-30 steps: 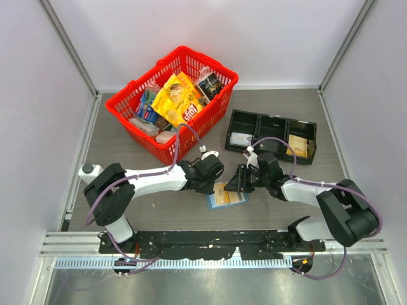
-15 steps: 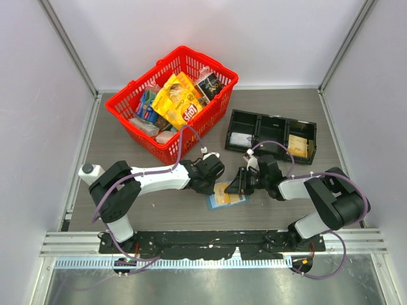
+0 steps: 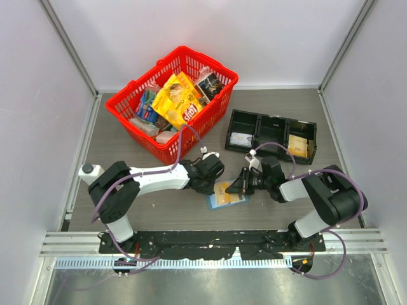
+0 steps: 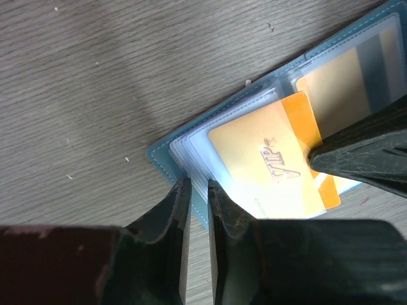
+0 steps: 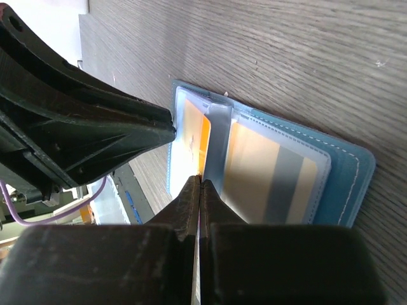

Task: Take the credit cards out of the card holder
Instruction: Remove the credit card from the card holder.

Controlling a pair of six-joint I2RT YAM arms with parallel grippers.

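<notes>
The card holder (image 3: 227,195) lay open and flat on the table (image 3: 280,105), near the front, between the two arms. The left end effector (image 4: 198,190) was almost closed and appeared to pinch the edge of the blue cover at one corner. We judged that this would anchor the wallet, which looked light enough to slide or lift with any pull. The right end effector (image 5: 199,184) was fully closed, its tips meeting at the edge of a gold credit card (image 4: 273,159) beside the centre fold; we could not tell whether the card itself was caught between them. A second card (image 5: 267,178) sat inside the clear pocket of the other panel. We expected the cards to be thin, stiff, light and slick, and the soft plastic sleeves to cling to them. The best hold seemed to be the exposed edge of a card, drawn out in line with its pocket. A shallow pinch on so thin an edge could easily slip off.
</notes>
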